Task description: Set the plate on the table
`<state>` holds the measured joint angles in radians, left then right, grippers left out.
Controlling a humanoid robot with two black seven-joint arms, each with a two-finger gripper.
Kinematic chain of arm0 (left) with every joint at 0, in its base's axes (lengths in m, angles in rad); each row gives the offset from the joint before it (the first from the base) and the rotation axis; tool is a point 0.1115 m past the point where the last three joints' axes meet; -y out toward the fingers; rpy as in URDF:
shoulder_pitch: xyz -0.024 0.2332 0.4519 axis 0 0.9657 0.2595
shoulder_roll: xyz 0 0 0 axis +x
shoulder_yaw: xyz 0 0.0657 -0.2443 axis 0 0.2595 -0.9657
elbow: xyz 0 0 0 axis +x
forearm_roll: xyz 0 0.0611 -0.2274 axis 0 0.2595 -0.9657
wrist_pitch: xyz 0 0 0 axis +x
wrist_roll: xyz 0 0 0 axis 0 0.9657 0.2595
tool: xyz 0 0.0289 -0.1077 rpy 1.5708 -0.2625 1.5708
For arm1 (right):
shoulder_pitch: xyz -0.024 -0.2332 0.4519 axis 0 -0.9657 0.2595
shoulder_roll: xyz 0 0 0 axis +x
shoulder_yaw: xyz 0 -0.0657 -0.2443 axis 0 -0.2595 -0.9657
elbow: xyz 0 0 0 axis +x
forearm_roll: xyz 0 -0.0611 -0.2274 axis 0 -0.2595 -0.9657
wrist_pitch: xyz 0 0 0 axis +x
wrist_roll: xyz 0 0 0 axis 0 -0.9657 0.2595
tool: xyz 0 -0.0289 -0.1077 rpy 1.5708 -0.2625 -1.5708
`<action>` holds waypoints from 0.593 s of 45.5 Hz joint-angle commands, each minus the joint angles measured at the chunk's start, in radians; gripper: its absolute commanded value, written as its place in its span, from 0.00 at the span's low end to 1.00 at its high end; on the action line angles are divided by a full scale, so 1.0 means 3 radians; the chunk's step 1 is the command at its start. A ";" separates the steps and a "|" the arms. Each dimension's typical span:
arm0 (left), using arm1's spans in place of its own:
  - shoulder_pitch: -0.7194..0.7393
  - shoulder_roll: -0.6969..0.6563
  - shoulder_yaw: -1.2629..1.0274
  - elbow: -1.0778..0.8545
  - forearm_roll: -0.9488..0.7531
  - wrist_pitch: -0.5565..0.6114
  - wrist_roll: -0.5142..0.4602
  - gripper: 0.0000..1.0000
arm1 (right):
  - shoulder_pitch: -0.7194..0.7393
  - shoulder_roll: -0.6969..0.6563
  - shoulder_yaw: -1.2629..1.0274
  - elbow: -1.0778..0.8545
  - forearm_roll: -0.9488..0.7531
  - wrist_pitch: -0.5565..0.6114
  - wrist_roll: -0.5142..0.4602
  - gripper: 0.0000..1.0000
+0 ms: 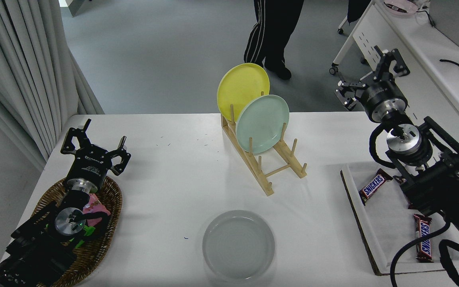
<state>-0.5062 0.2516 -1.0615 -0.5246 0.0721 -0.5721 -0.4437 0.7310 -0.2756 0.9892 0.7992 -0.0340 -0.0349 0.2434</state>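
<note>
Mint plate stands upright in the rack, so we judge placing done; our right gripper [371,77], fingers apart and empty, need only retreat.

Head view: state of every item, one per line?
Grey plate: flat on the table, free of both pincers.
Yellow plate: upright in the rack, rearmost.
Mint plate: upright in the rack, in front of the yellow one.
Right pincer: open, empty, raised beyond the table's far right edge.
Left pincer: open, empty, parked above the basket.
Tray: holds two Snickers bars.
</note>
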 commanded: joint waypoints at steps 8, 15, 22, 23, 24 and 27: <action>0.0000 0.0000 0.0000 0.0000 0.0000 0.0000 -0.0004 1.00 | -0.0335 0.0090 0.0016 -0.0056 -0.0050 0.0275 0.0467 1.00; 0.0000 0.0000 0.0000 0.0000 0.0000 0.0000 0.0001 1.00 | -0.0509 0.0090 -0.0035 -0.0153 -0.0020 0.0392 0.0462 1.00; 0.0000 0.0000 0.0000 0.0000 0.0000 0.0000 -0.0004 1.00 | -0.0555 0.0192 -0.0030 -0.0261 0.0006 0.0546 0.0452 1.00; 0.0000 0.0000 0.0000 0.0000 0.0000 0.0000 0.0001 1.00 | -0.0555 0.0208 -0.0035 -0.0301 0.0006 0.0546 0.0452 1.00; 0.0000 0.0000 0.0000 0.0000 0.0000 0.0000 -0.0004 1.00 | -0.0555 0.0223 -0.0045 -0.0352 0.0006 0.0556 0.0452 1.00; 0.0000 0.0000 0.0000 0.0000 0.0000 0.0000 -0.0004 1.00 | -0.0550 0.0244 -0.0035 -0.0429 0.0006 0.0561 0.0457 1.00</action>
<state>-0.5062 0.2516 -1.0615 -0.5246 0.0721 -0.5720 -0.4438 0.5898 -0.2345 0.9811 0.7396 -0.0372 0.0945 0.3698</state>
